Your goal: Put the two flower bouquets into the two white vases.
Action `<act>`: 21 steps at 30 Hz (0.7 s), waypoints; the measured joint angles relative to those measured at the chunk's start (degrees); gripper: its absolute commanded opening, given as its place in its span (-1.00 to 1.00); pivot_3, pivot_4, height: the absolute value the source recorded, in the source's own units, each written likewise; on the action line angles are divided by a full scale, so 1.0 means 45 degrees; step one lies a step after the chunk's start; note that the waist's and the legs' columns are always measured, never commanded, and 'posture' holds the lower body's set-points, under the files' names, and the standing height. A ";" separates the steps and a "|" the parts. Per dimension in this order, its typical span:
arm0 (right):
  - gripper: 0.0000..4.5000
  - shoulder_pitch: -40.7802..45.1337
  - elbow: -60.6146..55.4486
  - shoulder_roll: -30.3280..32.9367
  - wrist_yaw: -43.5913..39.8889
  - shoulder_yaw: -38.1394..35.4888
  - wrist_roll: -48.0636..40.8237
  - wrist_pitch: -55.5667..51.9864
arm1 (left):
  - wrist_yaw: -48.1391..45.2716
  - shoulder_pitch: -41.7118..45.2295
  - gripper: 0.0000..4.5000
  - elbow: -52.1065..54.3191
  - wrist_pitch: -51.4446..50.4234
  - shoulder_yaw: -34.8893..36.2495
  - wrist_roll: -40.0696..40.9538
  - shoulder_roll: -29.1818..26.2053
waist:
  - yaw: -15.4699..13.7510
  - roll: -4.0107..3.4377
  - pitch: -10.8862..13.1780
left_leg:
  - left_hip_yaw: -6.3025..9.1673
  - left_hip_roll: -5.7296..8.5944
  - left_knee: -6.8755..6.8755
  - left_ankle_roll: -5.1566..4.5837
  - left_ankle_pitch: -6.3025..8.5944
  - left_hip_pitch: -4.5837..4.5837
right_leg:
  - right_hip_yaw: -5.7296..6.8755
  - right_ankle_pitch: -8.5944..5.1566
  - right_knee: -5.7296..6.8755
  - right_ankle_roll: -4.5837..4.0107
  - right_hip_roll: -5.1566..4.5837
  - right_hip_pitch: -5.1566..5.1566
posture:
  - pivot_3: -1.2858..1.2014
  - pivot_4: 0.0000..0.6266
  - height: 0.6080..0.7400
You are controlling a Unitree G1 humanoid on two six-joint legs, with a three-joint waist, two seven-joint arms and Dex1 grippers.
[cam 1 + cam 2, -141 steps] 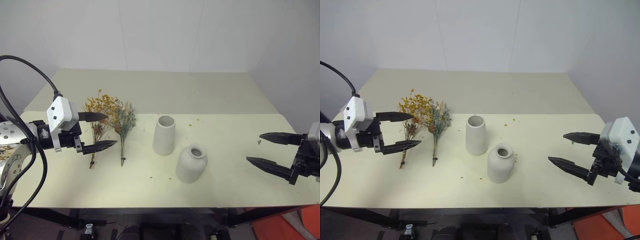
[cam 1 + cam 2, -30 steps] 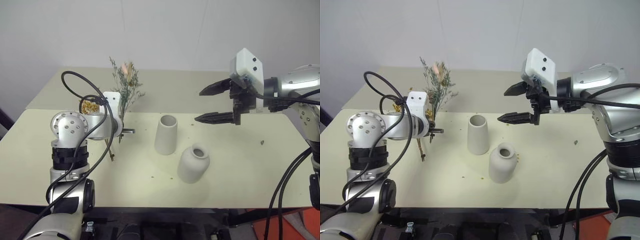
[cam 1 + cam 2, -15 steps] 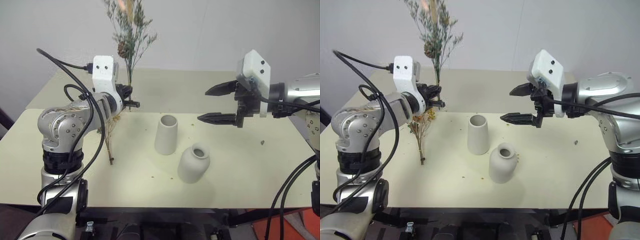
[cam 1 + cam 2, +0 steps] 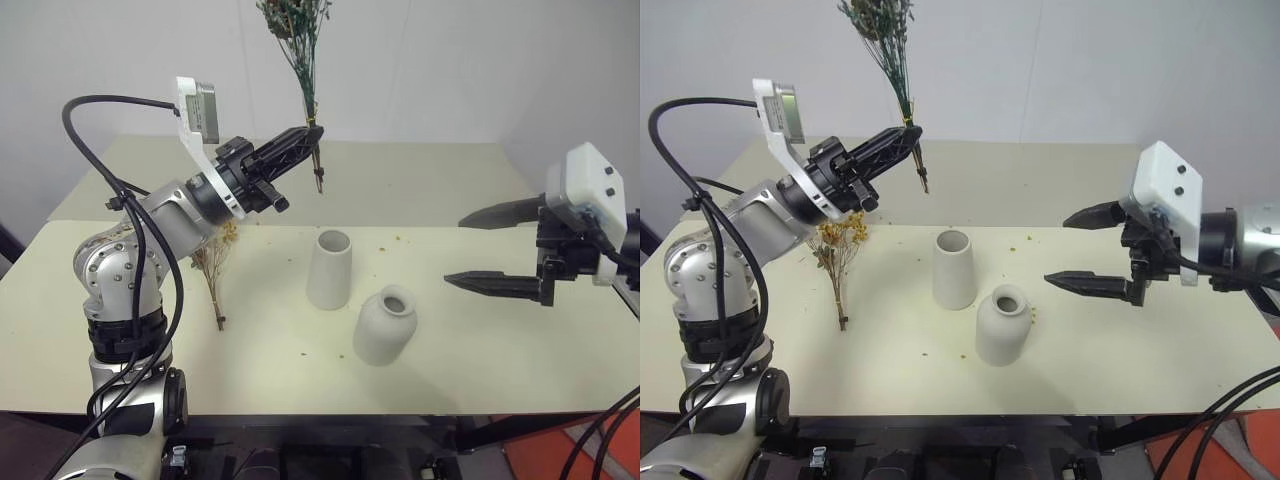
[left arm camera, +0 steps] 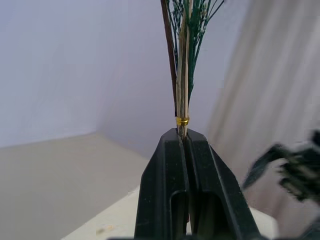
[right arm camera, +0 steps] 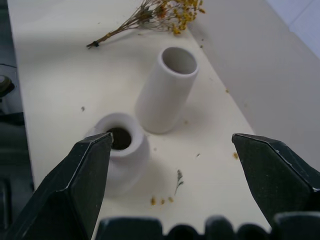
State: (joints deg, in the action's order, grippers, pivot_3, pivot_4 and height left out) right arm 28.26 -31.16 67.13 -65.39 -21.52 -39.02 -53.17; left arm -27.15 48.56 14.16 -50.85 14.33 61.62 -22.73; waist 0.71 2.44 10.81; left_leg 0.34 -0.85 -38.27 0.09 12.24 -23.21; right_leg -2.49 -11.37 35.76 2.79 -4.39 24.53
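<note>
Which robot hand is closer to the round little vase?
Right. The right gripper hovers open just beside the squat vase; the left gripper is raised farther away, holding the green bouquet.

Soft, even light falls from above on the pale worktop [image 4: 480, 330], and each vase throws only a faint shadow. No glare shows. From the left wrist, the left pincer [image 5: 183, 145] is sharp while the background behind it blurs.

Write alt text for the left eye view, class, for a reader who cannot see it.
The left gripper holds the grey-green bouquet upright above a cream table, shut on its stems. The yellow-orange bouquet lies on the table beside two empty white vases, a taller tapered vase and a squat vase; the open right gripper hovers nearby.
</note>
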 measured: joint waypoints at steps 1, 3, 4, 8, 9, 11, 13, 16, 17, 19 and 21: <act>1.00 -0.0382 -0.0154 0.0051 -0.0025 -0.0413 -0.0127 -0.0038 | -0.0302 -0.0112 -0.99 -0.0077 0.0052 -0.0082 0.0116 0.0164 | -0.0004 0.0000 0.0000 | 0.0001 0.0001 0.0000 -0.0001 0.0000 0.0004 | 0.0000 0.0000 -0.0002 0.0001 0.0000 -0.0007 | 0.03 -0.52 1.00; 1.00 -0.0903 -0.0436 0.0104 0.0059 -0.1000 -0.0306 -0.0256 | -0.0825 -0.0275 -0.99 -0.0336 0.0066 -0.0359 0.0214 0.0343 | -0.0009 0.0000 0.0000 | 0.0002 0.0000 -0.0002 -0.0001 0.0000 0.0007 | 0.0001 -0.0001 -0.0003 0.0002 0.0000 -0.0014 | 0.03 -0.52 1.00; 1.00 -0.1181 -0.0557 0.0168 0.0126 -0.1311 -0.0419 -0.0389 | -0.1169 -0.0338 -0.99 -0.0436 0.0067 -0.0542 0.0217 0.0375 | -0.0007 0.0000 0.0000 | 0.0002 0.0001 -0.0003 -0.0001 0.0000 0.0007 | 0.0001 -0.0001 -0.0003 0.0002 0.0001 -0.0014 | 0.03 -0.52 1.00; 1.00 -0.2352 -0.1012 0.0353 0.0324 -0.2382 -0.0611 -0.0822 | -0.2469 -0.0471 -0.99 -0.0570 0.0405 -0.1122 0.0072 0.0490 | -0.0019 0.0000 0.0000 | 0.0002 0.0001 -0.0001 -0.0006 0.0003 0.0003 | 0.0001 -0.0003 -0.0011 0.0003 0.0001 -0.0016 | 0.03 -0.52 1.00; 1.00 -0.2798 -0.1215 0.0384 0.0346 -0.2641 -0.0596 -0.0852 | -0.2849 -0.0554 -0.99 -0.0595 0.0566 -0.1348 -0.0125 0.0552 | -0.0026 0.0000 0.0000 | 0.0002 0.0000 -0.0002 -0.0006 0.0003 0.0005 | 0.0001 -0.0003 -0.0013 0.0003 0.0001 -0.0020 | 0.03 -0.52 1.00; 1.00 -0.3579 -0.1647 0.0400 0.0344 -0.3006 -0.0571 -0.0859 | -0.3516 -0.0847 -0.99 -0.0617 0.1014 -0.1829 -0.0581 0.0617 | -0.0042 0.0000 0.0000 | 0.0001 0.0001 -0.0002 -0.0007 0.0004 0.0007 | 0.0002 -0.0005 -0.0018 0.0006 0.0001 -0.0026 | 0.03 -0.52 1.00; 1.00 -0.4122 -0.2055 0.0374 0.0424 -0.3419 -0.0647 -0.1003 | -0.4266 -0.1102 -0.99 -0.0880 0.1416 -0.2281 -0.0980 0.0804 | -0.0049 0.0000 0.0000 | 0.0001 0.0000 -0.0006 -0.0007 0.0004 0.0006 | 0.0003 -0.0006 -0.0018 0.0008 0.0001 -0.0027 | 0.03 -0.52 1.00; 1.00 -0.4439 -0.2425 0.0340 0.0690 -0.3995 -0.0908 -0.1232 | -0.5183 -0.1100 -0.99 -0.1475 0.1770 -0.2637 -0.1357 0.1010 | -0.0045 0.0001 -0.0001 | 0.0002 -0.0002 -0.0008 -0.0008 0.0004 0.0009 | 0.0004 -0.0009 -0.0019 0.0011 0.0004 -0.0033 | 0.03 -0.52 1.00; 1.00 -0.4522 -0.2497 0.0314 0.0785 -0.4133 -0.1007 -0.1336 | -0.5530 -0.1083 -0.99 -0.1741 0.1991 -0.2823 -0.1652 0.1040 | -0.0044 0.0001 -0.0001 | 0.0002 -0.0001 -0.0008 -0.0009 0.0005 0.0007 | 0.0004 -0.0010 -0.0022 0.0012 0.0004 -0.0033 | 0.03 -0.52 1.00; 1.00 -0.4724 -0.2639 0.0261 0.0957 -0.4435 -0.1170 -0.1447 | -0.6174 -0.0954 -0.99 -0.2387 0.2370 -0.3233 -0.2166 0.1233 | -0.0077 0.0001 -0.0001 | 0.0003 0.0000 -0.0009 -0.0010 0.0006 0.0002 | 0.0006 -0.0010 -0.0031 0.0012 0.0002 -0.0033 | 0.03 -0.52 1.00; 1.00 -0.4931 -0.2765 0.0241 0.1048 -0.4605 -0.1329 -0.1526 | -0.6638 -0.0782 -0.99 -0.2948 0.2612 -0.3481 -0.2460 0.1487 | -0.0117 0.0001 -0.0001 | 0.0005 -0.0001 -0.0008 -0.0016 0.0009 -0.0004 | 0.0009 -0.0010 -0.0044 0.0014 0.0003 -0.0033 | 0.03 -0.52 1.00</act>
State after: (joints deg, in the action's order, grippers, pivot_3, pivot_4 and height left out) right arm 6.07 -43.60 68.22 -60.68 -42.24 -45.00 -60.04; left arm -57.02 45.04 0.89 -39.09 -1.33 50.55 -16.04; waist 0.18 2.45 10.81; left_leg 0.36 -0.85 -38.31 0.02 12.28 -23.23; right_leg -2.45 -11.41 35.56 2.85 -4.38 24.38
